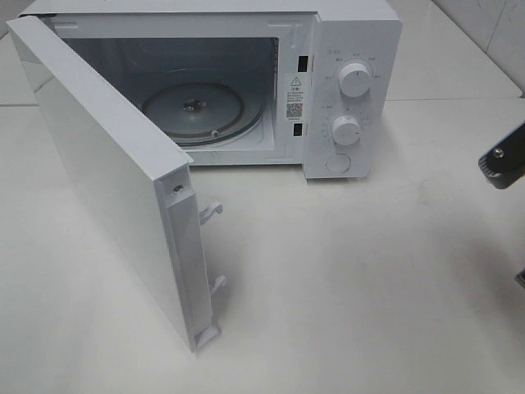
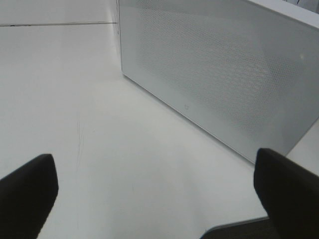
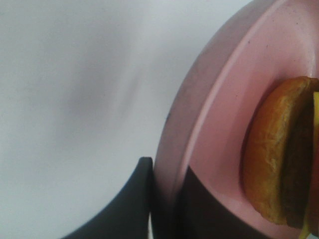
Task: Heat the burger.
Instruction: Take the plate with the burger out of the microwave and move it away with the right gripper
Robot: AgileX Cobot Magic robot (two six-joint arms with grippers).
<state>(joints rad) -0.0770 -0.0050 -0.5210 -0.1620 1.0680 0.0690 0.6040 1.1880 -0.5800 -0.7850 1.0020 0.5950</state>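
The burger point(image 3: 279, 154) shows only in the right wrist view: a golden-brown bun with a dark patty and a strip of yellow cheese, sitting on a round pink plate point(image 3: 224, 99). My right gripper point(image 3: 167, 201) is shut on the plate's rim, one finger under it and one over it. In the high view the burger and plate are out of frame, and only a dark part of the right arm point(image 1: 502, 160) shows at the right edge. My left gripper point(image 2: 157, 191) is open and holds nothing, low over the table and facing the outer face of the microwave door point(image 2: 224, 74).
A white microwave point(image 1: 353, 49) stands at the back of the white table point(image 1: 353, 279). Its door point(image 1: 98, 180) is swung wide open toward the front left. Inside lies a glass turntable point(image 1: 201, 107). Two dials point(image 1: 354, 80) sit on the right panel.
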